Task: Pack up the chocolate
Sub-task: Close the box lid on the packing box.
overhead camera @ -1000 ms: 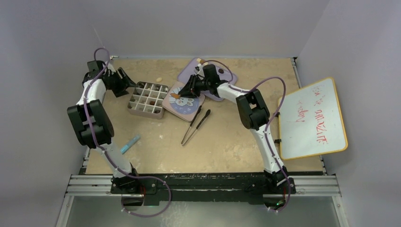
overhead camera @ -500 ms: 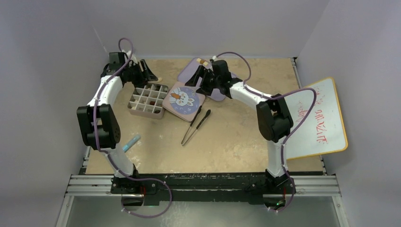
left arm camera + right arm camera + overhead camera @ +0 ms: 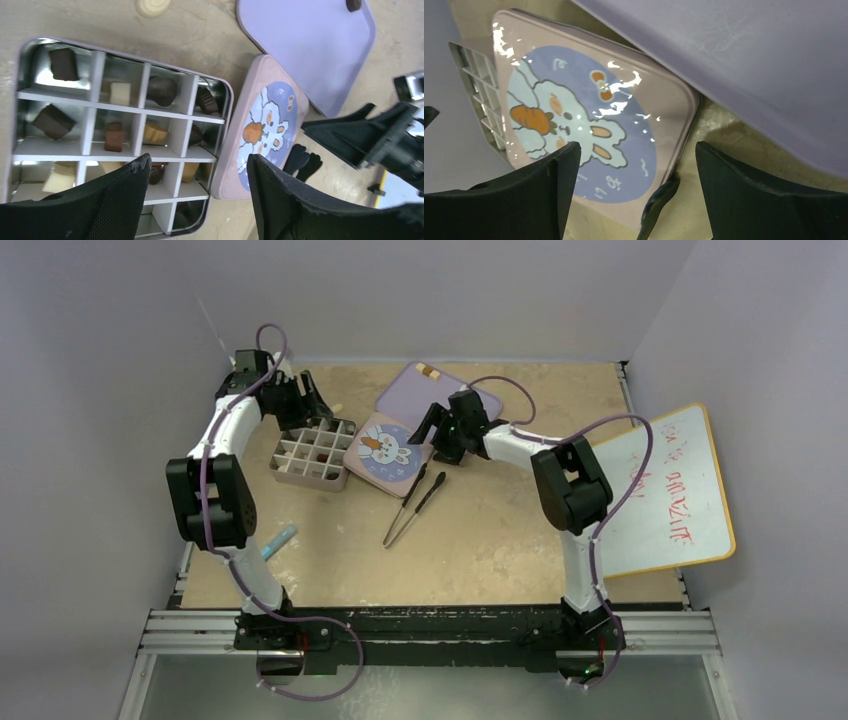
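The left gripper (image 3: 197, 165) is open over the box (image 3: 97, 70) of chocolate (image 3: 63, 63). The right gripper (image 3: 636, 150) is open over the lid (image 3: 574, 125), at the box's 3 o'clock.

table (image 3: 200, 30): tan, mottled w/ paler patches.
tin (image 3: 30, 65): silver inside, rim pale pinkish; dividers (image 3: 97, 80) white.
chocolate (image 3: 63, 64): 3 shades noted, i.e. dark brown, mid-brown, cream-white.
lid (image 3: 267, 130): pink, blue oval in centre, white rabbit w/ orange carrot, orange-brown bow, white marks on the blue.
tray (image 3: 310, 45): plain lavender, no pattern.
tweezers (image 3: 415, 502): silver w/ black ends.
whiteboard (image 3: 660, 490): white, orange-yellow border, red handwriting.
stick (image 3: 275, 543): light blue.
left gripper (image 3: 197, 165) & right gripper (image 3: 636, 150): black.
arms (image 3: 232, 430): white links, black joints.
cables (image 3: 208, 502): purple.
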